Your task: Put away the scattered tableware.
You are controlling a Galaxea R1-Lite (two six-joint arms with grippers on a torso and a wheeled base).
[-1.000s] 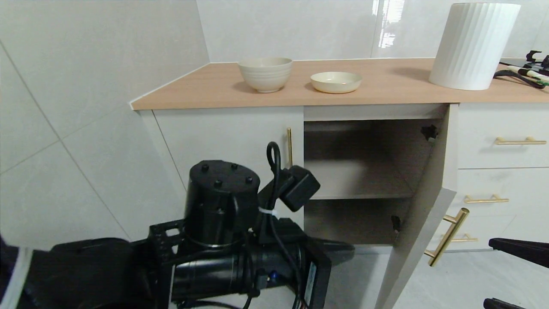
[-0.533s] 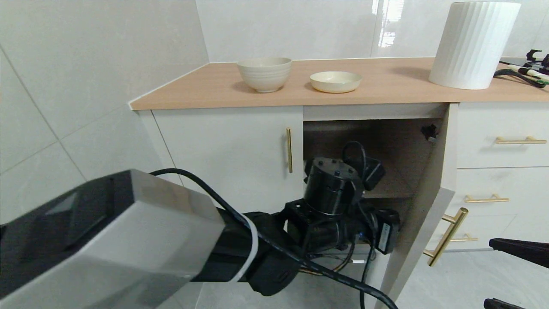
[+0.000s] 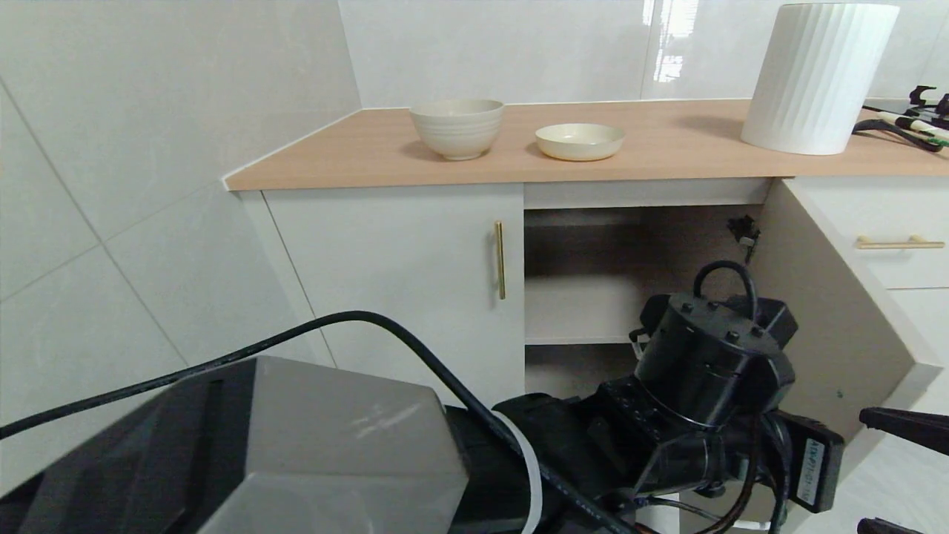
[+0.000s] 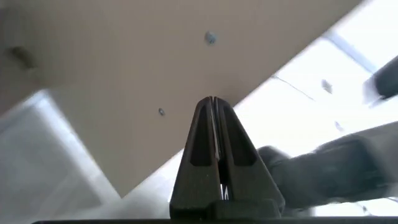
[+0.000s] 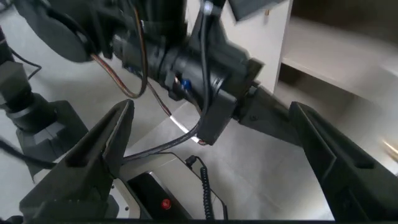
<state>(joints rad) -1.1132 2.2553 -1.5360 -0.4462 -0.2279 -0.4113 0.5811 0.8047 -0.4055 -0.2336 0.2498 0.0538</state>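
A beige ribbed bowl (image 3: 457, 127) and a shallow cream dish (image 3: 580, 141) stand apart on the wooden countertop (image 3: 356, 156). Below them the right-hand cabinet door (image 3: 838, 304) is swung wide open, showing a bare shelf (image 3: 586, 308). My left arm stretches low across the cabinet front, its wrist (image 3: 704, 371) close to the door's inner face. My left gripper (image 4: 212, 102) is shut with nothing in it, its tips at that beige door panel (image 4: 124, 74). My right gripper (image 5: 211, 121) stands open low on the right, with the left arm's wrist (image 5: 205, 68) in front of it.
A tall white ribbed container (image 3: 815, 78) and some cables and tools (image 3: 901, 127) sit at the counter's right end. The left cabinet door (image 3: 393, 274) is closed. A drawer with a gold handle (image 3: 899, 242) lies behind the open door. A tiled wall bounds the left.
My left arm has swept from the left to the right across the cabinet front. The right-hand door has swung from partly open to wide open. The bowl and dish have not moved.
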